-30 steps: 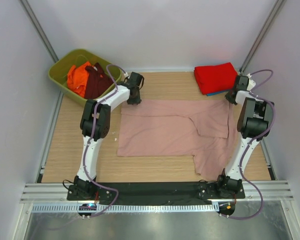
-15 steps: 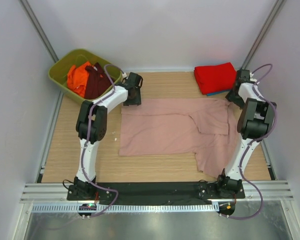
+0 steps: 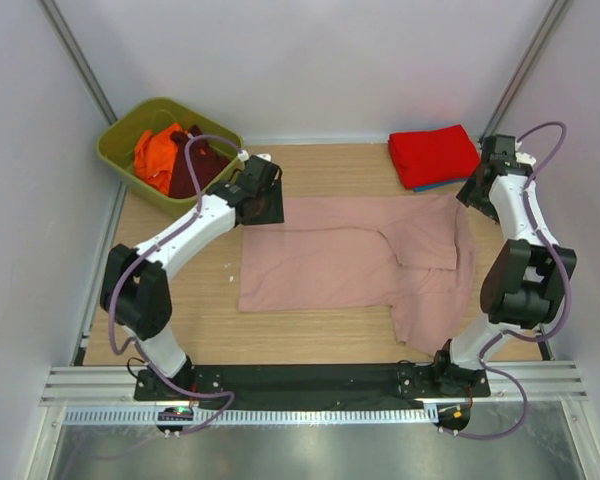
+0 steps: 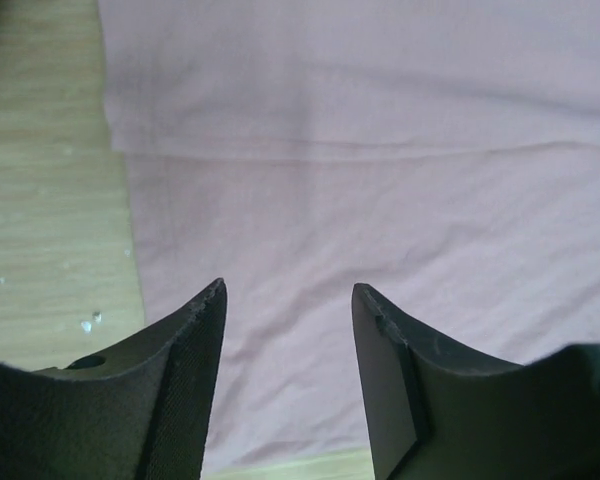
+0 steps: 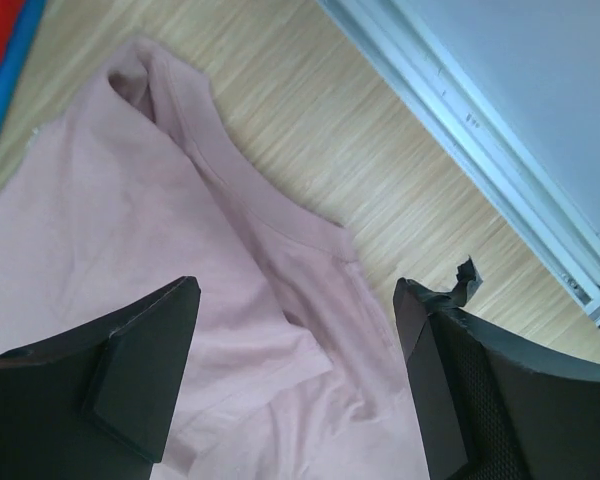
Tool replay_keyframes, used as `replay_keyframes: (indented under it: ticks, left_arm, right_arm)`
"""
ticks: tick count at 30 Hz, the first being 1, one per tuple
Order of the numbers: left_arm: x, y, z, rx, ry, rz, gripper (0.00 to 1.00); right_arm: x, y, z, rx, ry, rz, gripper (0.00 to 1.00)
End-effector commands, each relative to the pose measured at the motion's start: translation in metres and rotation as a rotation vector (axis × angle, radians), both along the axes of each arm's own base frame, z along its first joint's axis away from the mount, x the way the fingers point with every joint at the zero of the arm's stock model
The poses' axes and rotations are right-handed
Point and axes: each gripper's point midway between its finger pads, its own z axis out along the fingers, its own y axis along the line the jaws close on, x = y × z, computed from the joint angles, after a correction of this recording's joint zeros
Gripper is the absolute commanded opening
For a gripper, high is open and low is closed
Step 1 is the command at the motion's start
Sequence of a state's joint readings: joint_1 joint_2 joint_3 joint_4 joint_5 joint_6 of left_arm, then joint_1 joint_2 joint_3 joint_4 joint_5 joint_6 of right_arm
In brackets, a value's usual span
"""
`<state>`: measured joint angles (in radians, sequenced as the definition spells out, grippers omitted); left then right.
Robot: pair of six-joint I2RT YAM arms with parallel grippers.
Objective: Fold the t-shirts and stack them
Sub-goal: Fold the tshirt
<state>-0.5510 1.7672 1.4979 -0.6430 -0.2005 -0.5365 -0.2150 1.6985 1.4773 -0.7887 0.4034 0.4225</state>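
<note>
**Pink t-shirt laid flat on the counter, both grippers empty**

The pink t-shirt is spread across the middle of the wooden counter, with one part folded over near its right side. The left gripper is held above the shirt's far left corner, its jaws parted moderately and nothing between them. The right gripper is held over the far right corner, its jaws spread wide and empty. A folded red t-shirt is stacked on a blue t-shirt at the far right. An orange t-shirt and a maroon t-shirt are bundled in the green bin.

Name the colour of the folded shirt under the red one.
It is a blue shirt; only its edge shows, clearest in the top external view.
</note>
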Motion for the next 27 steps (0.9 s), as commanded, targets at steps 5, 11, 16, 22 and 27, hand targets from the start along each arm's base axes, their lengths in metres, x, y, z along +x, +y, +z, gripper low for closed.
replay_keyframes:
  ticks: [5, 11, 16, 22, 27]
  left_arm:
    - [-0.088, 0.029, -0.021, -0.182, 0.117, 0.136, 0.5]
    - [-0.144, 0.07, -0.065, -0.243, 0.148, 0.358, 0.51]
    - [-0.154, 0.082, -0.082, -0.245, 0.158, 0.448, 0.59]
    - [-0.162, 0.074, -0.11, -0.231, 0.258, 0.451, 0.55]
    - [-0.178, 0.074, -0.131, -0.237, 0.34, 0.476, 0.51]
  right_arm:
    - [-0.042, 0.099, -0.007, 0.22, -0.024, 0.215, 0.86]
    - [-0.085, 0.17, -0.004, 0.264, -0.044, 0.39, 0.86]
    - [-0.115, 0.183, -0.013, 0.273, -0.022, 0.411, 0.86]
    - [-0.128, 0.182, 0.005, 0.271, -0.059, 0.422, 0.86]
    - [-0.133, 0.18, 0.014, 0.265, -0.073, 0.431, 0.86]
